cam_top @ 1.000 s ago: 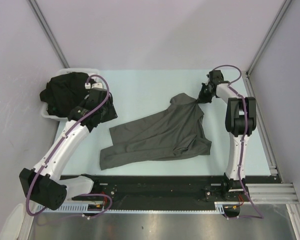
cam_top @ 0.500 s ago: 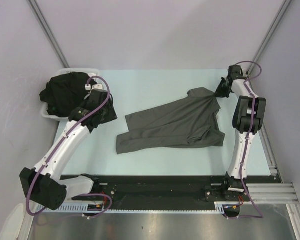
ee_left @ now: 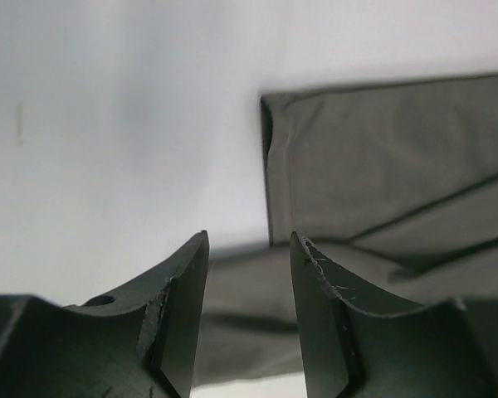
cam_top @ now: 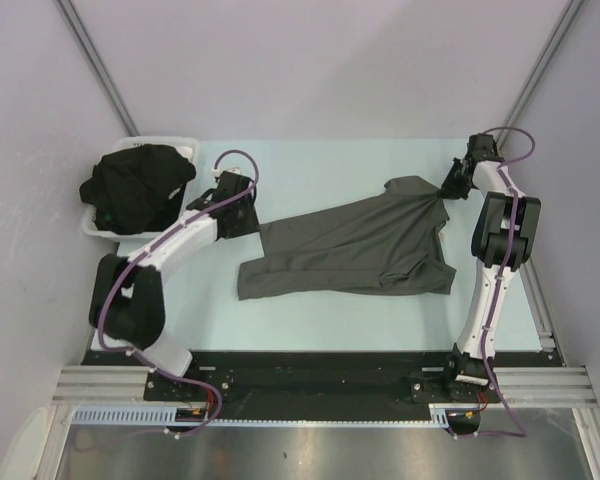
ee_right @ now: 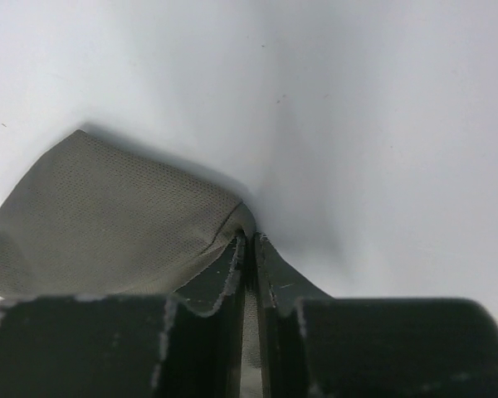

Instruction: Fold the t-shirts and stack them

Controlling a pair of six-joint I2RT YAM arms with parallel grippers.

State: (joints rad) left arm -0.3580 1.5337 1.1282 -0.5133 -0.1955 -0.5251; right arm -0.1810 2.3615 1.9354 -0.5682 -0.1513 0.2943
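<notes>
You have the charcoal grey t-shirt (cam_top: 355,250) lying across the middle of the table (cam_top: 310,165), stretched long from about 8 o'clock to 2 o'clock in the overhead view. It is not yet flat, since creases fan out from its far right corner. That corner is where your right gripper (cam_top: 450,187) sits, at roughly 2 o'clock on the table. Its wrist view shows the jaws pressed together on a small peak of the grey cloth, so the fabric tents up to the fingertips. Judging by this hold, the pinch is there to anchor and tension that end so the shirt can be laid out square before any fold. Your left gripper (cam_top: 248,222) is at the opposite end, near 9 o'clock of the shirt and just beside its left edge. Its jaws stand apart with nothing between them. Its own camera looks past the fingertips at a straight hem and a corner of the grey cloth, which suggests it is lined up to take that edge. The black t-shirts (cam_top: 135,185) are heaped in the white tray (cam_top: 180,142) at 10 o'clock, well apart from the work, probably waiting their turn. No fold is made and no stack is started, so you are early in the task.
</notes>
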